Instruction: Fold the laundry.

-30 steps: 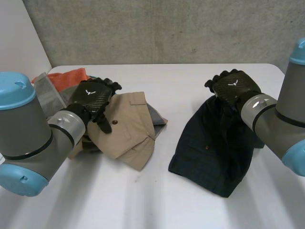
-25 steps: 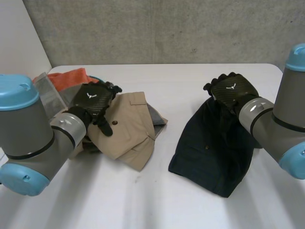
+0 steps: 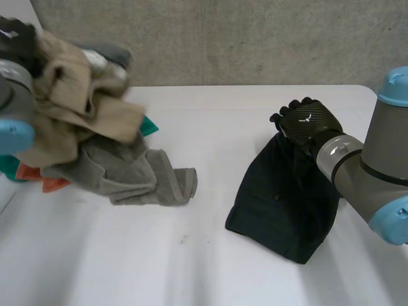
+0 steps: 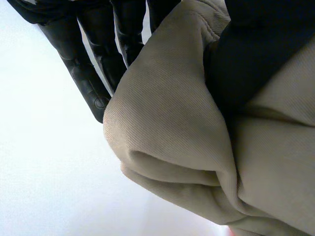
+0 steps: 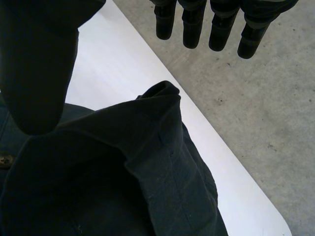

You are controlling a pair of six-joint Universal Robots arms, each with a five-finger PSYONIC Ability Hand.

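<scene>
Task barely begun, by my read: nothing on the white table (image 3: 191,255) is folded flat. Upper left of the head frame: left hand (image 3: 16,35) holds a mixed bundle high. The crumpled tan twill garment (image 3: 70,108) is on top, and the grey knit cloth (image 3: 134,175) lies loose on the table below it, at left centre. A teal scrap of cloth (image 3: 148,125) and an orange scrap of cloth (image 3: 46,185) poke out. Left wrist view: tan fabric clamped between fingers (image 4: 88,69) and thumb.

Right centre: dark navy garment (image 3: 280,204) bunched in a rough heap on the table. Right hand (image 3: 306,124) sits over its upper end, fingers (image 5: 192,24) straight and apart, gripping nothing, with the fabric peak under the palm.

Left to do: separate the bundle, then spread and fold every piece.

Containers: none I can make out; laundry is in hand or loose on the table.
</scene>
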